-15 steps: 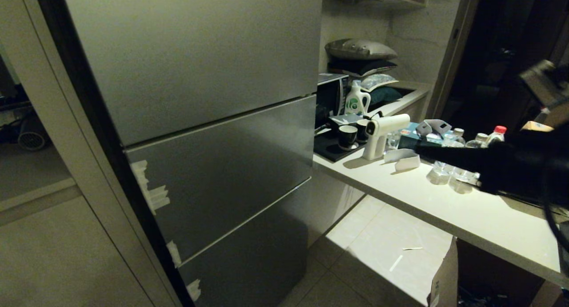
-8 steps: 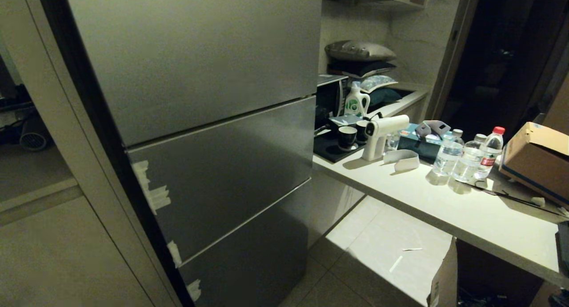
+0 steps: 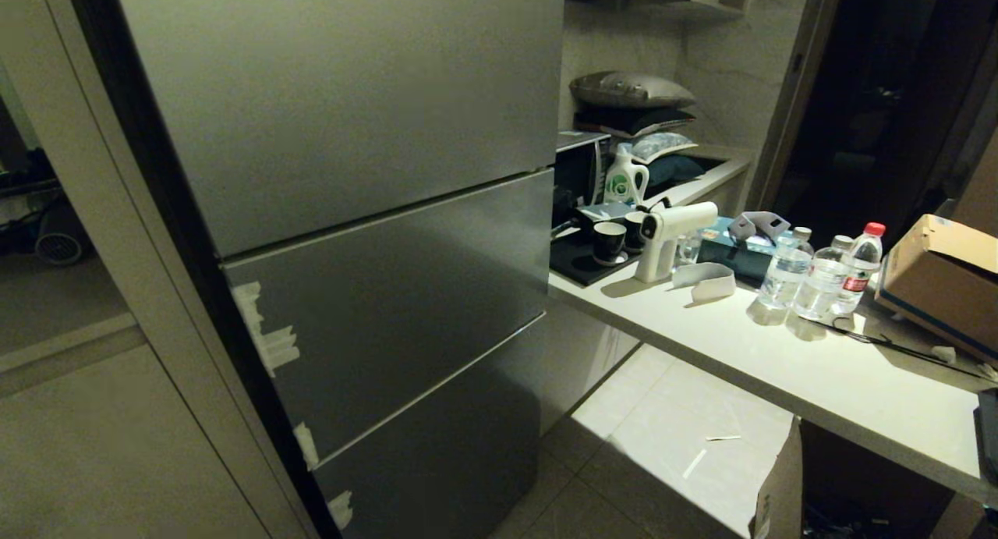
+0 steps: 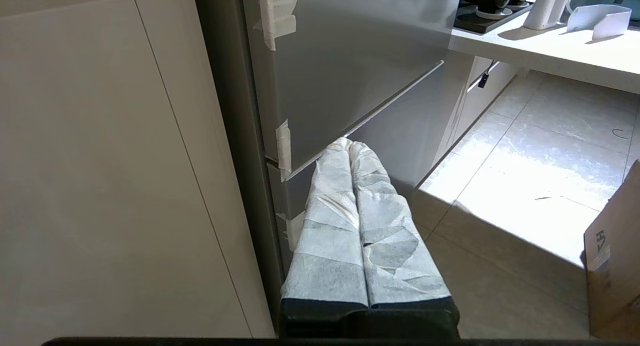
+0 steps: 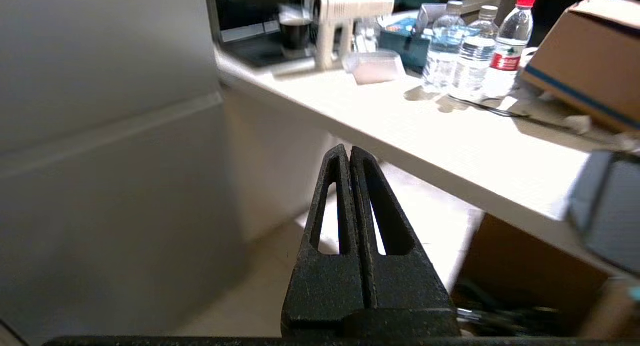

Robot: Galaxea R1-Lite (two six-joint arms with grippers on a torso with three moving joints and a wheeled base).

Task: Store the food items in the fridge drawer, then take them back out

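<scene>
Right tool [image 5: 350, 153] gone from head view

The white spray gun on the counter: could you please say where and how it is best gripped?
Probably the spray gun by its upright handle, claw coming level from the counter's front edge: it stands on that handle, cups close behind.

Pale countertop [image 3: 780, 367] beside the closed fridge, carrying a black tray [image 3: 573, 262] with dark cups [image 3: 609, 240], a white spray gun [image 3: 667, 235], three water bottles [image 3: 819, 278], a cardboard box [image 3: 939, 285], tiled floor [image 3: 663, 445] below
</scene>
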